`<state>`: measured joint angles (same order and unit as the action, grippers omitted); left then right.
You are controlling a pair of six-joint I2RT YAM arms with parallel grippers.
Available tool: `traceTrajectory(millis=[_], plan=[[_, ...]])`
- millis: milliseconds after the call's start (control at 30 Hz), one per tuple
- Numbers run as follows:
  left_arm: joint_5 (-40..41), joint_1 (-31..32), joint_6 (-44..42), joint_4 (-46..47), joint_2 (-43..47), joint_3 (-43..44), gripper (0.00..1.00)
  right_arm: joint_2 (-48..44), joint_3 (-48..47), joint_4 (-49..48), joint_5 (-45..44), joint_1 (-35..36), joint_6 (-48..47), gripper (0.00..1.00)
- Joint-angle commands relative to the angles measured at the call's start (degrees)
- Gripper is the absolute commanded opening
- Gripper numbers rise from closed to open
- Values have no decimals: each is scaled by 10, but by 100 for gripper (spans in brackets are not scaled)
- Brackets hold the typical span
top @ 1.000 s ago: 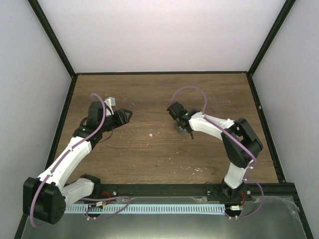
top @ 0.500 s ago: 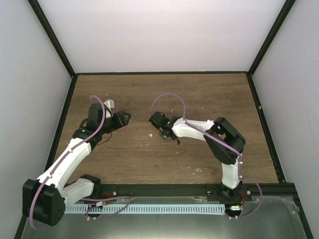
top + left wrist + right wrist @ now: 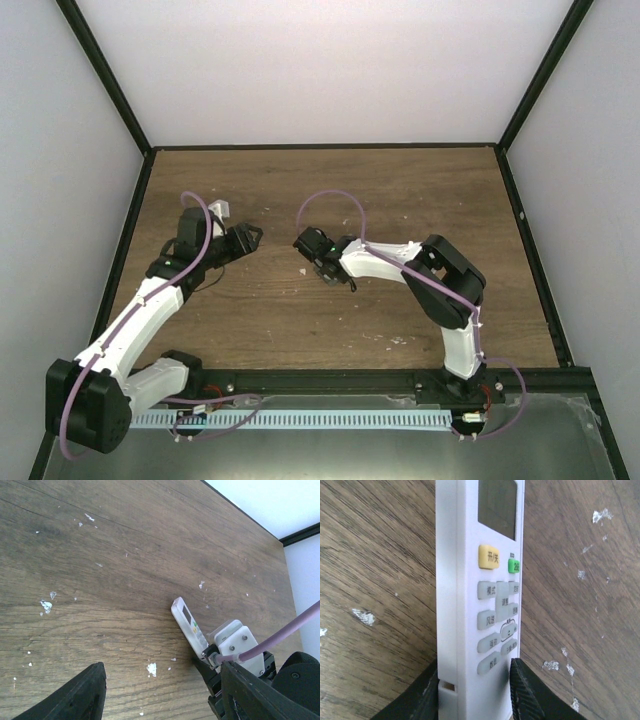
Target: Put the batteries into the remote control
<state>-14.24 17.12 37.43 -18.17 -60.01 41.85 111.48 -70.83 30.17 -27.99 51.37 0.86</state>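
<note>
Remote control [image 3: 189,622] sits tilted up on its long edge, screen and buttons showing, near the middle of the wooden table [image 3: 100,555]; to its left the left gripper [image 3: 161,680] hovers well apart from it, jaws wide and empty. On the right, the right gripper [image 3: 475,680] has its black fingers [image 3: 525,695] flanking the remote's button end, though whether they pinch it I cannot tell

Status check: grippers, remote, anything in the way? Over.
Left gripper open, empty. Right gripper astride remote end, grip unclear. Buttons showing, on table; batteries unseen. Only white flecks nearby.
</note>
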Motion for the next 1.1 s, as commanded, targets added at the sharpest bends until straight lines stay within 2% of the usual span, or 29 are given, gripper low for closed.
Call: traceTrajectory(millis=[0,167,333,633,933,1067], plan=[[-3,-2,4,2,1,-3,64,8,-14,-1,40,12,-2,44],[-3,-3,1,-5,-1,5,64,-14,-13,-5,59,14,-3,61],[5,-7,-18,-13,-6,18,65,-52,-2,-7,83,12,8,71],[-1,-23,-79,-1,-62,51,66,-150,50,9,156,-42,74,75],[-44,-24,-99,21,-98,77,67,-235,136,-40,266,-168,114,81],[-49,-23,-149,13,-127,99,69,-215,121,-5,242,-175,96,79]])
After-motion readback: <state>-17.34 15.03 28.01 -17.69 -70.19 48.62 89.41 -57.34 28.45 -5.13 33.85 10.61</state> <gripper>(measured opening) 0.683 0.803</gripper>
